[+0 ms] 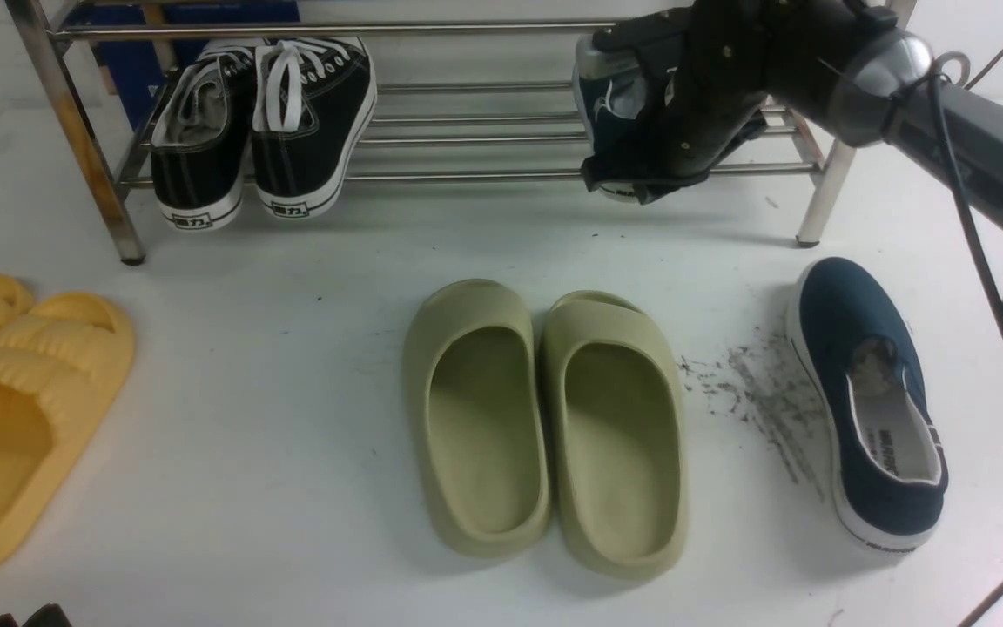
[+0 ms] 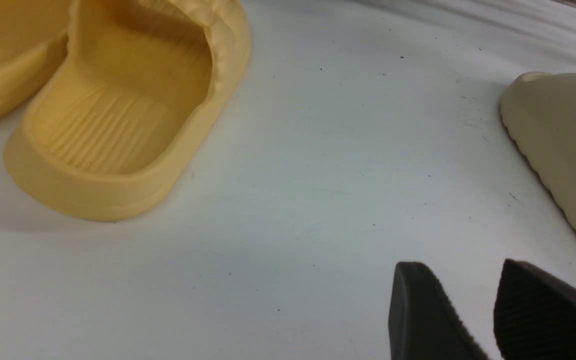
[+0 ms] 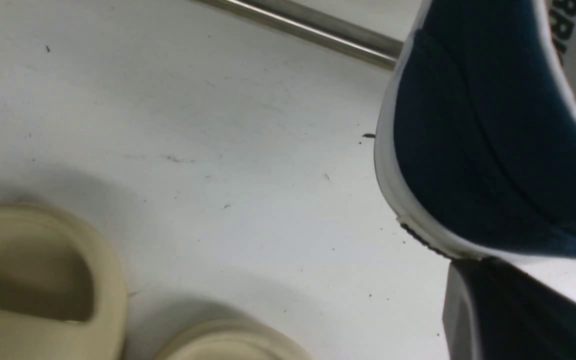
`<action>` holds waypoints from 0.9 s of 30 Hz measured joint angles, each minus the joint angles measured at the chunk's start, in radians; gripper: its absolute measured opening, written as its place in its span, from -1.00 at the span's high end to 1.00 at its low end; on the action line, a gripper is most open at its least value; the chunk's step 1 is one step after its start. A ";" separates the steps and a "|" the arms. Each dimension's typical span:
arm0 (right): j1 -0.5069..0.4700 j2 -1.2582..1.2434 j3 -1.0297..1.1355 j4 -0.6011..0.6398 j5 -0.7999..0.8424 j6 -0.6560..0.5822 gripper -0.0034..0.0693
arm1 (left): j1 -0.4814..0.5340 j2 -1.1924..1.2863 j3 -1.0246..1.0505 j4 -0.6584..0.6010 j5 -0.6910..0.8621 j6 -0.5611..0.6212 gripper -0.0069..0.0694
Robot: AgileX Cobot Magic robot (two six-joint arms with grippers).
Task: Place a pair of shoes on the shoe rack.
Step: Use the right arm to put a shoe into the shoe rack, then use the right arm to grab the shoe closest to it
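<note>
Front view: shoe (image 1: 608,139) at rack (image 1: 467,175) edge

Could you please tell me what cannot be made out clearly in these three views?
- Front view: the right end effector covers most of the navy shoe at the shoe rack; whether its sole rests on the bars is hidden.
- Front view: the yellow slippers are cut off by the left edge.
- Left wrist view: the left end effector shows only fingertips, cut by the frame edge.
</note>
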 joint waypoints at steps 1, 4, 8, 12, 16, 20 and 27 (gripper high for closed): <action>0.000 0.001 0.000 0.008 -0.001 0.000 0.83 | 0.000 0.000 0.000 0.000 0.000 0.000 0.19; -0.001 0.001 -0.020 0.024 0.011 0.001 0.72 | 0.000 0.000 0.000 0.000 0.000 0.000 0.19; -0.001 0.001 -0.072 0.032 0.079 0.001 0.34 | 0.000 0.000 0.000 0.000 0.000 0.000 0.19; -0.001 0.001 -0.148 0.034 0.220 -0.010 -0.11 | 0.000 0.000 0.000 0.000 0.000 0.000 0.19; -0.001 -0.017 -0.171 0.041 0.285 -0.050 -0.36 | 0.000 0.000 0.000 0.000 0.000 0.000 0.19; 0.006 -0.094 -0.078 0.067 0.294 -0.067 -0.38 | 0.000 0.000 0.000 0.000 0.000 0.000 0.19; 0.029 -0.397 0.328 0.065 0.293 -0.071 -0.25 | 0.000 0.000 0.000 0.000 0.000 0.000 0.19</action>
